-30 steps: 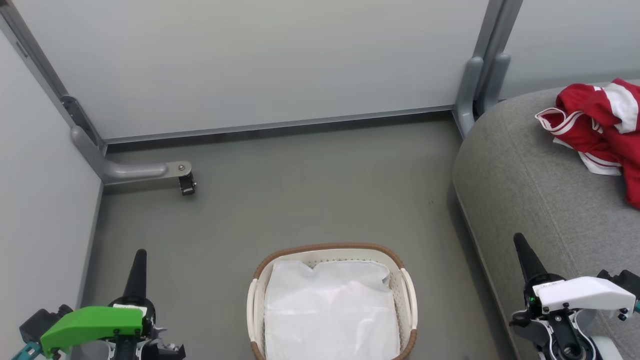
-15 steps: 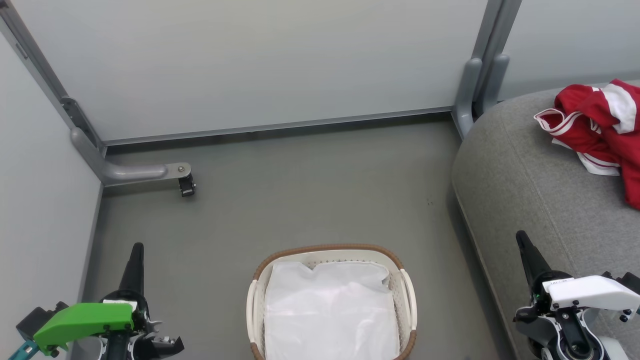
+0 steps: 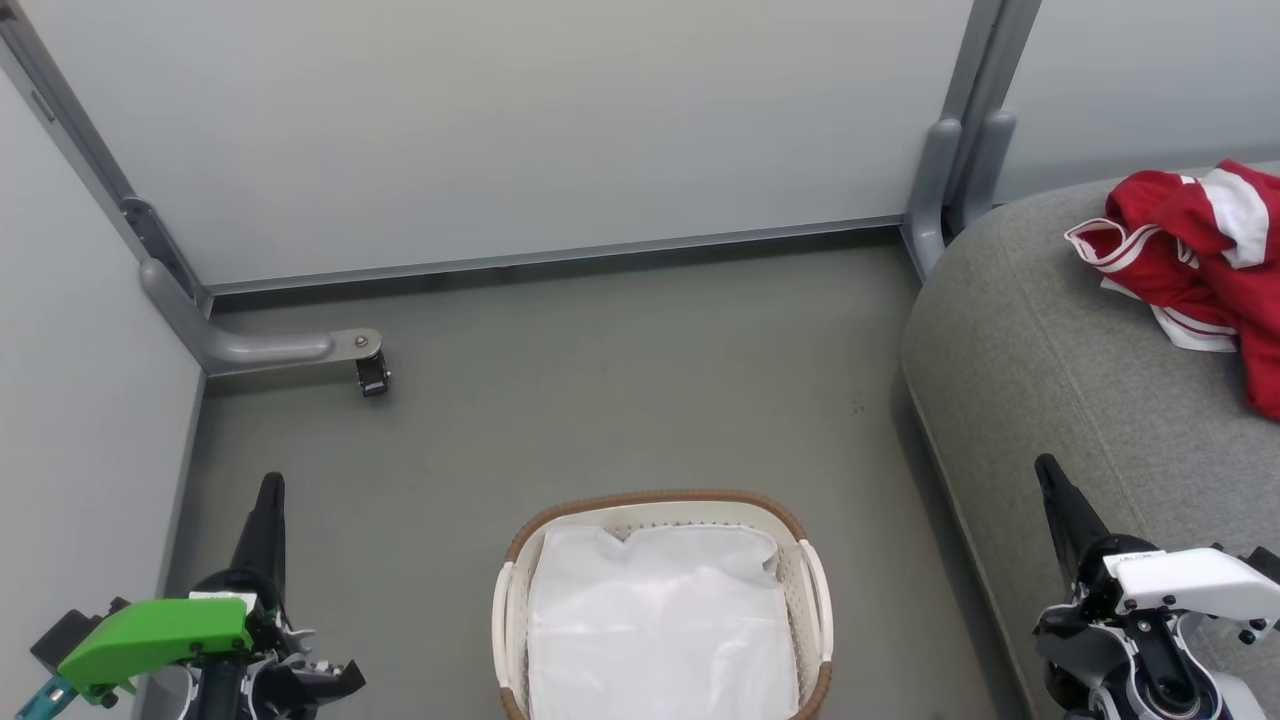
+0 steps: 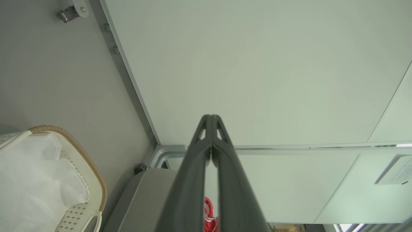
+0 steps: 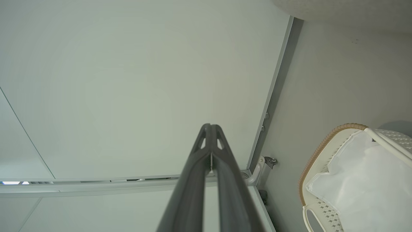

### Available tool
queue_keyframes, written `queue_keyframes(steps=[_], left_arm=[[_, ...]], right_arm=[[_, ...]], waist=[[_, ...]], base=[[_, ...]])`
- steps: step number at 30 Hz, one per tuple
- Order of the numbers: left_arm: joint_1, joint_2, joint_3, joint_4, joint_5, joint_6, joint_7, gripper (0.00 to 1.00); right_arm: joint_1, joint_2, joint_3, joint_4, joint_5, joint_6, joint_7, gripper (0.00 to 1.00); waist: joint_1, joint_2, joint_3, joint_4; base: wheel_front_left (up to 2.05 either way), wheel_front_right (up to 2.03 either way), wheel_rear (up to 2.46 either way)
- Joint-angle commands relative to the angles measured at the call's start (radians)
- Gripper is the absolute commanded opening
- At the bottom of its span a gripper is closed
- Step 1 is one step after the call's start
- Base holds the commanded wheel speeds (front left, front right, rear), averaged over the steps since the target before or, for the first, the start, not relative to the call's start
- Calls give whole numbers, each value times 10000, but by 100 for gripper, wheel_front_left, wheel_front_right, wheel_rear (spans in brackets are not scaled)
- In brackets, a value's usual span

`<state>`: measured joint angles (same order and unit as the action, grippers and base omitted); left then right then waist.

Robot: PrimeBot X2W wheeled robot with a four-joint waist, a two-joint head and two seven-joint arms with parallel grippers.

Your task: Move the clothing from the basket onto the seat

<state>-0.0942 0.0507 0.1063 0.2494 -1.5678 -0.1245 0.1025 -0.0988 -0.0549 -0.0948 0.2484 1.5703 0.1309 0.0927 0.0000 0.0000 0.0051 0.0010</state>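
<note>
On the seat [image 3: 1020, 380], one clothing [image 3: 1185, 245] heap; one basket [image 3: 650, 497] nearby.

The left gripper [image 4: 211, 120] is closed tip to tip against a pale wall panel [image 4: 257, 71]. Left of the jaws sits the basket [image 4: 84, 158] with its white liner sheet [image 4: 35, 180]. Behind the jaws lies the grey sofa [image 4: 145, 196], with red clothing [image 4: 209, 211] glimpsed through their gap.

No readable text anywhere. Paper sheet [image 4: 393, 169] on the wall panel [image 4: 289, 80], left wrist view: too small to read. Tiny dark marking on the white cover [image 3: 1195, 583] of the right gripper [image 3: 1047, 470], head view: blurred, illegible. Small white sticker [image 3: 225, 597] by the green cover [image 3: 150, 635] of the left gripper [image 3: 270, 487]: nothing legible.
</note>
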Motion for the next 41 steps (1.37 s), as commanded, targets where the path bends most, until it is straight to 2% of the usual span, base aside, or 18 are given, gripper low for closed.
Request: queue_keyframes(steps=[1,7,41], left_arm=[[-196,0,74,-51,-198,-87,62,0],[-210,-6,114,-60,-492,-95,162,0],[-198,-4,102,-53,-464,-94,151,0]], right_arm=[[-129,-67,-67,-57,225,-3,71,0],[-122,-63,-115,-70,570,-3,162,0],[-125,-20,-151,-61,471,-3,193,0]], waist=[[0,0,-4,-2],[0,0,-19,-10],[0,0,-19,-10]], base=[[0,0,0],[0,0,0],[0,0,0]])
